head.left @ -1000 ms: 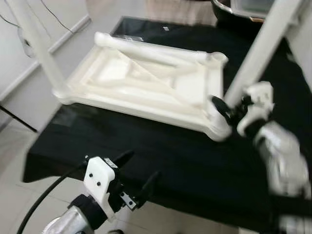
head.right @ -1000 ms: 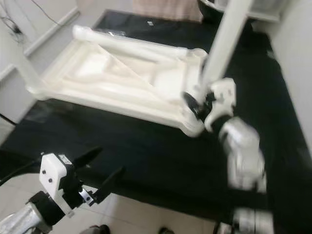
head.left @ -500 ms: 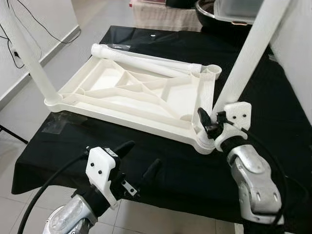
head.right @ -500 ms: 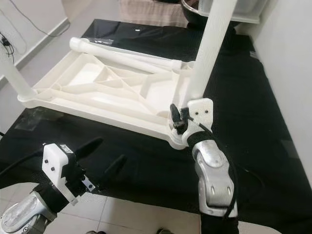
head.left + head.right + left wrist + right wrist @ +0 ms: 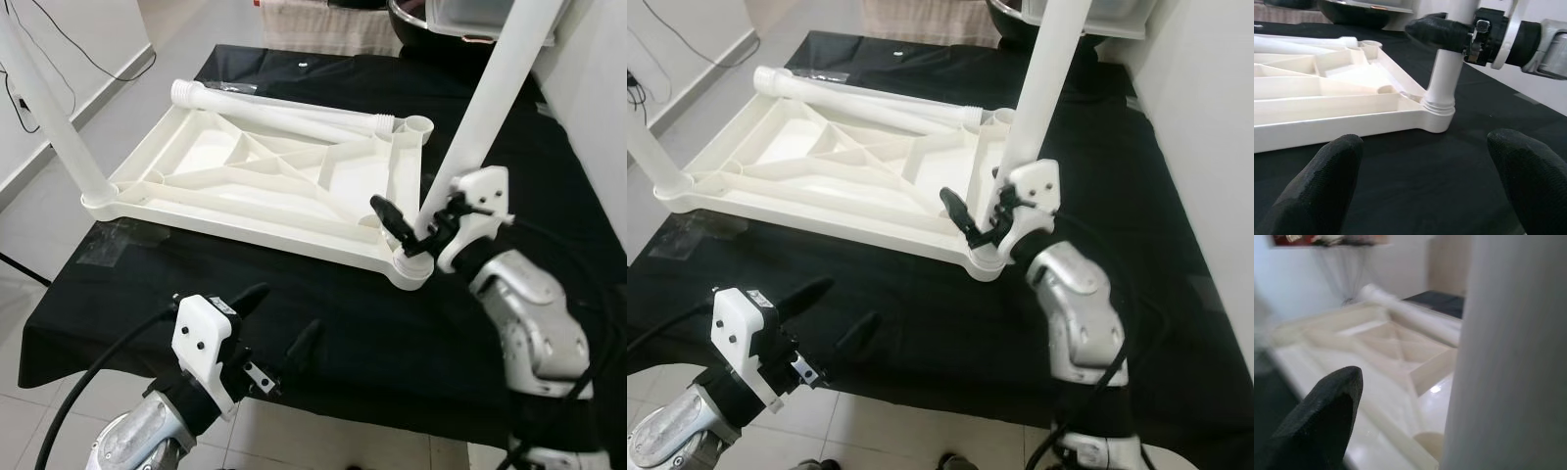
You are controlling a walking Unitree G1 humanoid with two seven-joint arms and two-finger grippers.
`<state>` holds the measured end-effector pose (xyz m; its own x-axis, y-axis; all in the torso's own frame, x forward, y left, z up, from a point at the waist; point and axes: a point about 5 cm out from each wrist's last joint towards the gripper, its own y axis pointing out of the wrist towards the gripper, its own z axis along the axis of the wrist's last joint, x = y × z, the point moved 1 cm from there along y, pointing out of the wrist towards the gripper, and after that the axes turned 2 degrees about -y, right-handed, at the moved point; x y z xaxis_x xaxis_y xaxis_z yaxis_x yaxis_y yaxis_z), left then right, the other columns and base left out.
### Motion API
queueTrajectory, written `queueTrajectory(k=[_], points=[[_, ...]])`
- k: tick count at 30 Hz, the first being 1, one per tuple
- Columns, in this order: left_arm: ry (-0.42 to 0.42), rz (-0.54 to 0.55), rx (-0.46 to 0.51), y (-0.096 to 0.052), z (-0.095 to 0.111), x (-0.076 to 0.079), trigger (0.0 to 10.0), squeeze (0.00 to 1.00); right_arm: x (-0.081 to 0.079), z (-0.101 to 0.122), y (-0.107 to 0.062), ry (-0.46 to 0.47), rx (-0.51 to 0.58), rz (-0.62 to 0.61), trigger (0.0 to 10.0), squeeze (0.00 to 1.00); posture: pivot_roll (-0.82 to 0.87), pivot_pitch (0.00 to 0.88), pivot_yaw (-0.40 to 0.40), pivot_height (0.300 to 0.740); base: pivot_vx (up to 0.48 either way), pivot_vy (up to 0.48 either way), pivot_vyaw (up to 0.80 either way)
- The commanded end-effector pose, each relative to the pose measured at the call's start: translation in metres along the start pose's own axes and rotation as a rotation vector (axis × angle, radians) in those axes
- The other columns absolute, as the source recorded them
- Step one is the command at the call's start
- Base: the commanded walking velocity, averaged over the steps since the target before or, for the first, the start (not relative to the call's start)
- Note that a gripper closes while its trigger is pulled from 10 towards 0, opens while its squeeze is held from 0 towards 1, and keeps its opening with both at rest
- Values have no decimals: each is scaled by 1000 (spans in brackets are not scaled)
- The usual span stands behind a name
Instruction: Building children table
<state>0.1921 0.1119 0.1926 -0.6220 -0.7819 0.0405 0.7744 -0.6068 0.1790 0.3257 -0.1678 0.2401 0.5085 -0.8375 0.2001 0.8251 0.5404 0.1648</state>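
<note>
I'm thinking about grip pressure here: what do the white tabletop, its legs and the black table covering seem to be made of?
Tabletop: apparently moulded plastic, cream-white, with a ribbed underside and soft sheen.
Leg at the right gripper: seemingly the same smooth plastic tube with a ringed base.
Black covering: probably matte cloth, judging by its draped edge.

The right hand (image 5: 419,227) is partway up an upright white leg (image 5: 487,110), 1 black finger (image 5: 390,215) spread out over the upturned white tabletop (image 5: 265,181). A 2nd leg (image 5: 54,113) stands at the tabletop's near-left corner. The left hand (image 5: 279,313) hovers open over the black surface (image 5: 362,323), well short of the tabletop.
</note>
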Motion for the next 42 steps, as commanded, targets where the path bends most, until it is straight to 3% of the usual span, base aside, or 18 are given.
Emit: queueTrajectory(k=[1, 4, 12, 13, 14, 15, 23, 30, 31, 32, 33, 34, 35, 36, 37, 38, 39, 42], points=[[-14, -10, -14, -2, -1, 3, 10000, 0, -7, 0, 6, -18, 9, 172, 10000, 0, 107, 226, -65, 740, 0, 0, 0], [-15, -8, -19, -4, -2, 4, 10000, 0, -3, 4, 11, -42, 1, 302, 10000, 0, 119, 231, -65, 740, 0, 0, 0], [-12, -1, -25, -6, -1, 3, 10000, 0, 11, 7, 17, -54, -30, 416, 10000, 0, 137, 241, -66, 740, 0, 0, 0], [-11, 1, -27, -6, -1, 3, 10000, 0, 16, 7, 18, -53, -32, 434, 8706, 0, 139, 240, -65, 740, 0, 0, 0], [-11, 1, -27, -6, -1, 3, 10000, 0, 16, 7, 18, -53, -32, 434, 8706, 0, 139, 240, -65, 740, 0, 0, 0], [-11, 1, -32, -7, -2, 3, 10000, 0, 21, 6, 17, -40, -33, 484, 0, 0, 143, 239, -64, 740, 0, 0, 0], [-12, -1, -34, -7, -2, 3, 10000, 0, 26, 4, 12, -26, -25, 533, 0, 0, 141, 233, -62, 740, 0, 0, 0], [-12, -2, -32, -6, -3, 4, 10000, 0, 22, -8, -12, 26, -39, 525, 0, 0, 130, 220, -66, 740, 0, 0, 0], [-13, -2, -31, -7, -3, 3, 10000, 0, 9, -19, -17, 59, -16, 359, 0, 0, 113, 216, -72, 740, 0, 0, 0], [-13, -2, -31, -7, -3, 3, 10000, 0, 9, -19, -17, 59, -16, 359, 0, 0, 113, 216, -72, 740, 0, 0, 0], [-14, -2, -31, -7, -3, 3, 10000, 0, 4, -25, -15, 78, -15, 216, 0, 0, 109, 216, -72, 740, 0, 0, 0], [-14, -2, -31, -7, -3, 3, 10000, 0, 4, -25, -15, 78, -15, 216, 0, 0, 109, 216, -72, 740, 0, 0, 0], [-15, -3, -32, -7, -3, 2, 10000, 0, 5, -37, -17, 11, -93, -94, 0, 0, 104, 218, -68, 740, 0, 0, 0], [-17, -5, -32, -7, -3, 2, 10000, 0, -14, -49, -28, 15, -181, -261, 0, 0, 104, 223, -62, 740, 0, 0, 0], [-17, -5, -32, -7, -3, 2, 10000, 0, -14, -49, -28, 15, -181, -261, 0, 0, 104, 223, -62, 740, 0, 0, 0], [-18, -6, -32, -6, -3, 2, 10000, 0, -26, -54, -39, 17, -239, -367, 0, 0, 104, 223, -62, 740, 0, 0, 0], [-20, -8, -30, -6, -4, 2, 10000, 0, -41, -55, -43, -12, -268, -372, 0, 0, 101, 218, -54, 740, 0, 0, 0], [-21, -9, -27, -4, -3, 2, 10000, 0, -47, -54, -40, -25, -269, -342, 0, 0, 108, 211, -54, 740, 0, 0, 0]])
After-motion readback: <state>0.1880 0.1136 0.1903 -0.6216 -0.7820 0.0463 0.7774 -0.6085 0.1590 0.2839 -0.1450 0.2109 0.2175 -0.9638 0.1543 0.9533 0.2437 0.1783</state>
